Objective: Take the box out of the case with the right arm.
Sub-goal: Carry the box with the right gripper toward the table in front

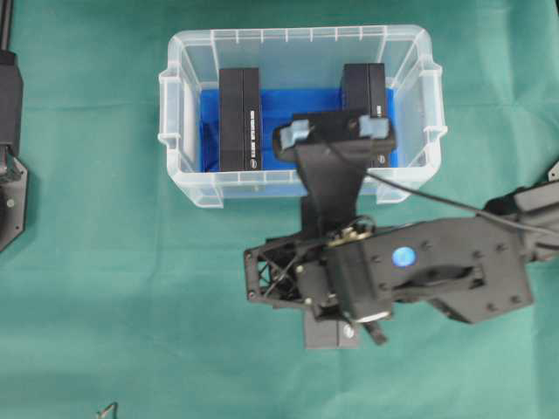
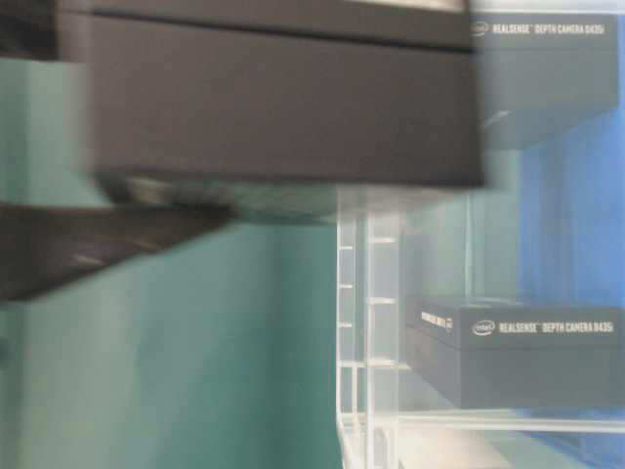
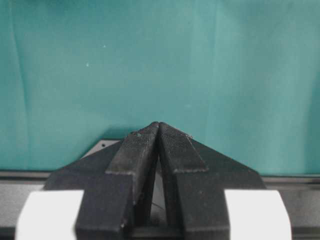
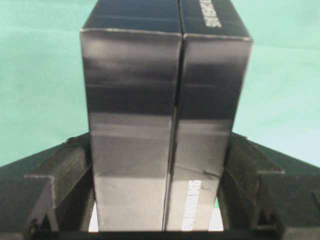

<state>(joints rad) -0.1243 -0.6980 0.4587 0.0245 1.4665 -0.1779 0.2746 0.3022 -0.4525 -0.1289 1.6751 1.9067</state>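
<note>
Right pincer [image 4: 160,200] clamped a rigid, glossy black camera box [image 4: 165,115] across its long sides, above the table; left pincer [image 3: 159,145] sat closed, idle.

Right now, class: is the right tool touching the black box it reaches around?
Touching. The right wrist view shows the right tool with both fingers pressed against the black box's sides, no gap.
</note>
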